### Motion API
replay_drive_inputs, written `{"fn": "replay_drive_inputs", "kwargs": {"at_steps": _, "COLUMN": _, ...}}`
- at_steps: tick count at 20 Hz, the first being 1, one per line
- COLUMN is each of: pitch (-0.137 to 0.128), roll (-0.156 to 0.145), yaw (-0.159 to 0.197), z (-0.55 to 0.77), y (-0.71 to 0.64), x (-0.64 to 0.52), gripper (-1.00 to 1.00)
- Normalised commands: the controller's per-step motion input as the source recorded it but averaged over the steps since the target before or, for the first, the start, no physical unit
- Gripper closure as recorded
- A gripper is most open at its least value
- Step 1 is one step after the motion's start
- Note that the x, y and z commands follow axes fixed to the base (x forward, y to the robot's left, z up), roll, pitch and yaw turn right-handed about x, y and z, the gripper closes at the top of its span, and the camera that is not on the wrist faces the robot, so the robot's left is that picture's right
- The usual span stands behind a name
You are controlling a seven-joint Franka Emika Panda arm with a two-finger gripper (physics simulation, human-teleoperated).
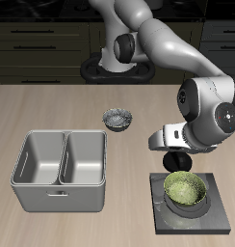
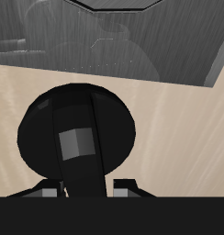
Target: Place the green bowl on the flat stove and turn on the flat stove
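Green bowl (image 1: 186, 189) sits on the flat stove (image 1: 217, 218); your gripper (image 2: 86, 188), jaw state unclear, could slip off the knob (image 2: 75, 131).

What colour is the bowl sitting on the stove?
Olive green, mottled, pale rim: the bowl, clearest in the exterior view.

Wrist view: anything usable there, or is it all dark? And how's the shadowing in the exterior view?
Wrist view: partly blocked by a big black round shape, likely the flat stove's knob, close up; the lower strip is pure black and the gripper's fingers are barely visible. Exterior view: even, soft light, no glare; the arm leaves the flat stove's back edge in view; the green bowl is sharp.
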Motion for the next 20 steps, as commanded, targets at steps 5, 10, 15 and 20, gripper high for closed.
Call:
{"fn": "replay_drive_inputs", "kwargs": {"at_steps": 5, "pitch": 0.004, "roll": -0.008, "yaw": -0.011, "z": 0.22, "y": -0.22, "x": -0.02, "gripper": 1.0}}
{"fn": "replay_drive_inputs", "kwargs": {"at_steps": 10, "pitch": 0.006, "roll": -0.005, "yaw": 0.016, "z": 0.04, "y": -0.15, "x": 0.03, "gripper": 1.0}}
{"fn": "replay_drive_inputs", "kwargs": {"at_steps": 15, "pitch": -0.026, "roll": -0.004, "yaw": 0.02, "z": 0.17, "y": -0.11, "x": 0.01, "gripper": 1.0}}
{"fn": "replay_drive_inputs", "kwargs": {"at_steps": 20, "pitch": -0.04, "roll": -0.022, "yaw": 0.04, "z": 0.29, "y": -0.25, "x": -0.03, "gripper": 1.0}}
